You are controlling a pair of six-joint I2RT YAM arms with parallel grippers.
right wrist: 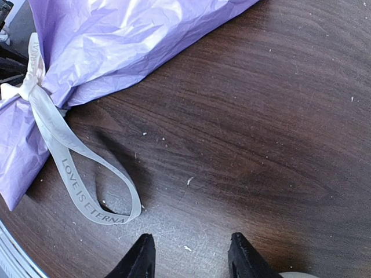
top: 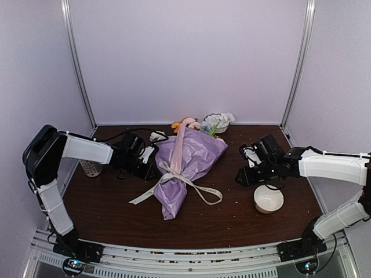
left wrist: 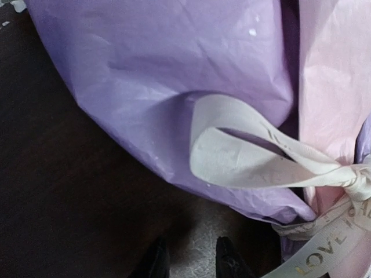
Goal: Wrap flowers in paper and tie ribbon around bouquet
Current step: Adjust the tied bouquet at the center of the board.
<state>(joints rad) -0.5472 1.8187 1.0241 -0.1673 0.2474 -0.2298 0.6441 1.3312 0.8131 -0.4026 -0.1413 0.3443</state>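
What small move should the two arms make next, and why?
Probably draw the left tool and the right tool back a little. Both stand open beside the bundle, holding nothing, and the cream fabric ribbon is already knotted around the cone-shaped bouquet of crinkled purple paper.

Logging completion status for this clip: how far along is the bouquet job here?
Done: the paper is wrapped around the flowers, and the ribbon is knotted around the bouquet. In hand: nothing; the left end effector and right end effector are both open and empty. Left: seemingly nothing but pulling the arms away.
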